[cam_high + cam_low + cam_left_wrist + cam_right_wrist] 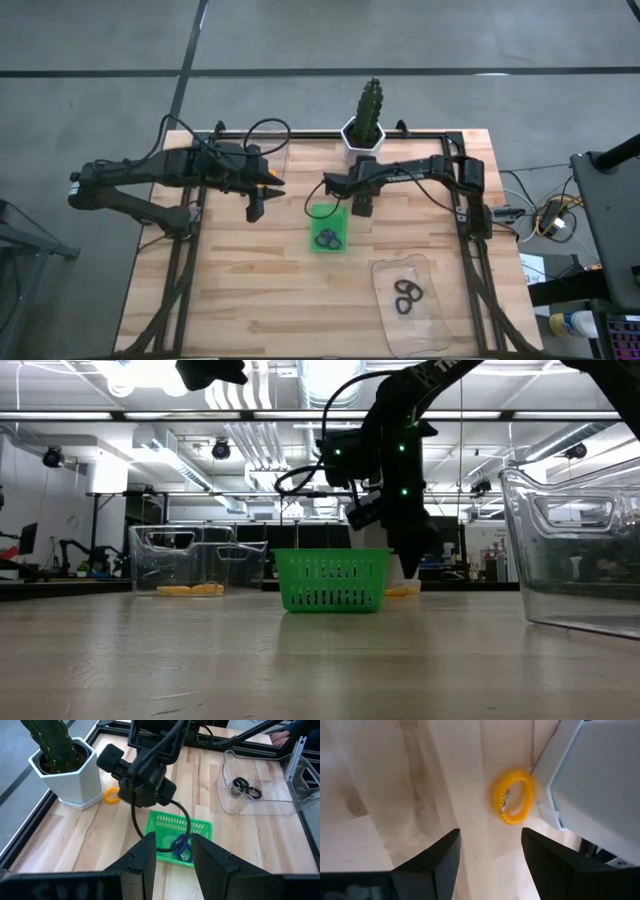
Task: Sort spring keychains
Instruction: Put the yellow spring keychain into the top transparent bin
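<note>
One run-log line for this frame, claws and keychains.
right claw: open above orange coiled keychain beside white hexagonal planter | left claw: open, empty | green mesh tray: purple keychains

potted cactus [367, 112] at table's [250, 290] far edge, green tray [327, 227] mid-table.

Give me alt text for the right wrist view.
An orange spring keychain lies flat on the light wooden table, beside the corner of a white planter, just ahead of the right hand, whose two dark fingers stand open over bare wood. The hand holds nothing.
</note>
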### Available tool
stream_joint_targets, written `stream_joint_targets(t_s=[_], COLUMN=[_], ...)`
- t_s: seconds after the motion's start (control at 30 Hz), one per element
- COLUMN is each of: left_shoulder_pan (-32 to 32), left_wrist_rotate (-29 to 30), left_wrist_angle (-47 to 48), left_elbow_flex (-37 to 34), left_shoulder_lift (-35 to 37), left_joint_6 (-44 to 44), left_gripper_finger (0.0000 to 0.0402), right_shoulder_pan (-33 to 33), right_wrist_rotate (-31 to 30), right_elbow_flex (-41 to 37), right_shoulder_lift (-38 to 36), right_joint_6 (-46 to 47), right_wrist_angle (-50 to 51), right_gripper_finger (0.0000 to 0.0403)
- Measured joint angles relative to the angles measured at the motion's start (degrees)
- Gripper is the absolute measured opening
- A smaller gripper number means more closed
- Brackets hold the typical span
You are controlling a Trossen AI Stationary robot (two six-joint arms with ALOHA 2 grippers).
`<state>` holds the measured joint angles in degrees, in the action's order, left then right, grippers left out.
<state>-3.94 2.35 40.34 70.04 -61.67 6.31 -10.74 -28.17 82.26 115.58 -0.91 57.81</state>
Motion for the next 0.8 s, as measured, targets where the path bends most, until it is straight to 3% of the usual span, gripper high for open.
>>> stream_joint_targets(t_s=[0.33, 0.5, 0.8], left_shoulder_pan=[-0.01, -0.01, -0.03], left_wrist_rotate=[0.02, 0.02, 0.02], left_wrist_angle=[0.03, 0.32, 0.39], left_elbow_flex=[0.00, 0.00, 0.00], left_shoulder_lift=[-0.04, -0.07, -0.09], left_joint_6=[0.26, 0.79, 0.79], left_gripper_finger=[0.0117, 0.0117, 0.0117], right_shoulder_pan=[-0.02, -0.04, -1.42], right_wrist_rotate=[-0.38, -3.67, -3.49], right_elbow_flex=[-2.61, -3.93, -6.05], right_shoulder_lift=[-0.02, -0.04, -0.10], right_joint_6=[1.28, 3.31, 5.21], right_wrist_angle=[-8.42, -8.57, -9.23], right_gripper_finger=[0.0205, 0.0205, 0.0181])
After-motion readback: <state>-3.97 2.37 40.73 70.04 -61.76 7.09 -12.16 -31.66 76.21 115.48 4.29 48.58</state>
